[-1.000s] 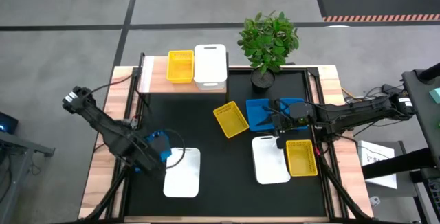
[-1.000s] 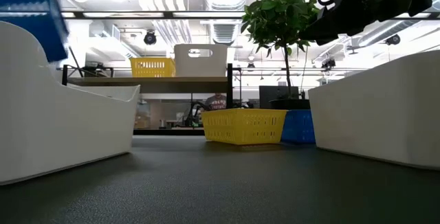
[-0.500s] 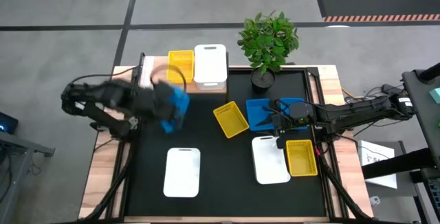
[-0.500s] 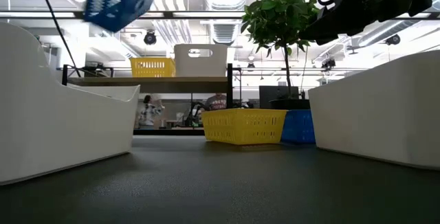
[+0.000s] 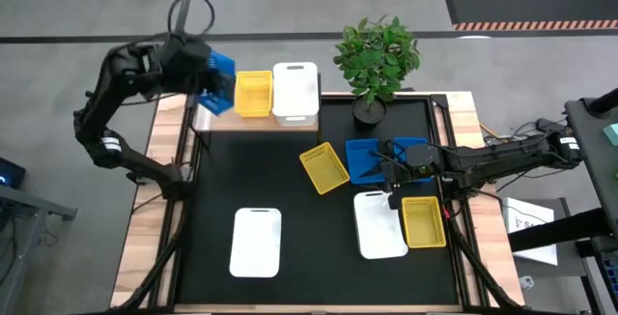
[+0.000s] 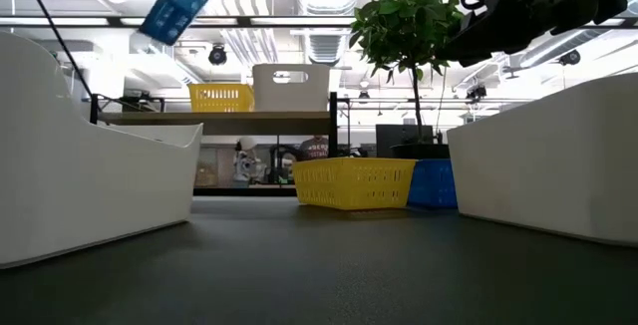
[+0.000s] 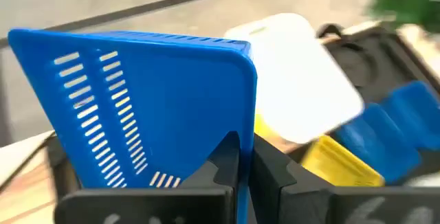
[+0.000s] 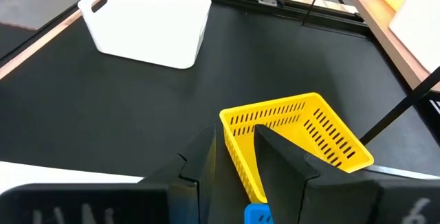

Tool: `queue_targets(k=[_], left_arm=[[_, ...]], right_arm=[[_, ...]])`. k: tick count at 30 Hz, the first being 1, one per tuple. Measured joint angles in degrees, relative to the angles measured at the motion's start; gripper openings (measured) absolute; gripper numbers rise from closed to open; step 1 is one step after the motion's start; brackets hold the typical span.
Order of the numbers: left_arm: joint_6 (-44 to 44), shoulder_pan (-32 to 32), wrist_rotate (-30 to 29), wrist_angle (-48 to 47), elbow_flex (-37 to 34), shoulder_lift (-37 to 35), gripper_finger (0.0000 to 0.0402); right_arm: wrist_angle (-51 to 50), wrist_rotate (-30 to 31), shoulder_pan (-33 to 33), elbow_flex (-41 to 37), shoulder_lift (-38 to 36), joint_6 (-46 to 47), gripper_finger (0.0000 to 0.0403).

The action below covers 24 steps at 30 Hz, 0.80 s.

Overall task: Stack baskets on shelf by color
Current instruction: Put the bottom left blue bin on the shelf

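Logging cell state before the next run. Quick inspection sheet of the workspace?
Surface: black table, wooden edges.
Job's things: shelf holds yellow basket and white basket; on the table, a yellow basket, blue baskets, two white baskets, another yellow basket.
Clutter: potted plant.
Grippers: left gripper shut on blue basket, raised above the shelf's left end; right gripper over the blue baskets, jaws apart, holding nothing.
Cables: loop above left arm.
Surroundings: grey floor; striped mat.
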Motion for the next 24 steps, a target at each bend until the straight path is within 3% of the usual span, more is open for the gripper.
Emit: queue_targets(k=[5,9,21,24], left_arm=[[4.33,10.77,4.94,-0.44,-1.49,1.33,0.0000],[5.99,15.73,6.85,-0.89,-1.54,4.57,0.0000],[10.39,23.60,8.34,-0.85,-1.60,15.78,0.0000],[10.26,23.74,11.47,-0.85,-1.60,17.14,0.0000]], right_arm=[[-0.04,0.00,0.00,0.00,0.00,-0.19,0.0093],[-0.12,0.00,0.00,0.00,0.00,-0.49,0.0093],[-0.45,0.00,0.00,0.00,0.00,-0.09,0.0093],[-0.45,0.00,-0.02,0.00,-0.01,-0.34,0.0093]])
